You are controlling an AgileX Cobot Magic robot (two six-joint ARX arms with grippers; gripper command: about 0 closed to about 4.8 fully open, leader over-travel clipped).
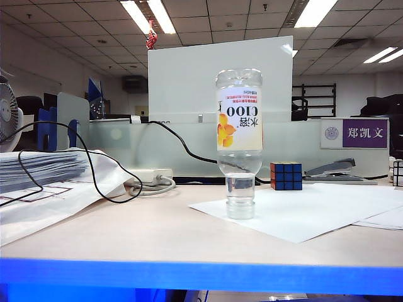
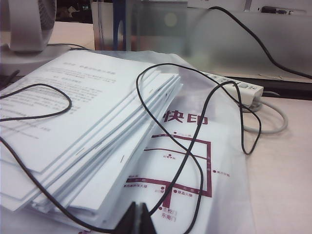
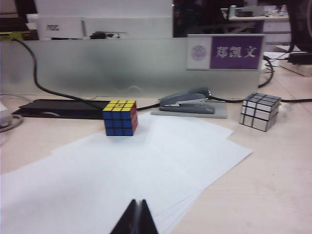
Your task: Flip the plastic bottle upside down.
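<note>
Plastic bottle (image 1: pixel 239 141) stands inverted on paper (image 1: pixel 315 211); left end effector (image 2: pixel 138 219) and right end effector (image 3: pixel 138 217) closed.

The left gripper (image 2: pixel 138 220) is held level well above the desk with its dark fingertips pressed together, facing and higher than a plastic bag (image 2: pixel 195 161) printed with red characters. A fanned stack of papers (image 2: pixel 83 131) lies partly on the bag, and a thin black cable (image 2: pixel 204 117) loops across both. Beyond them a white power strip (image 2: pixel 243 90) lies on the desk, and a fan (image 2: pixel 27 29) stands at the far corner.
</note>
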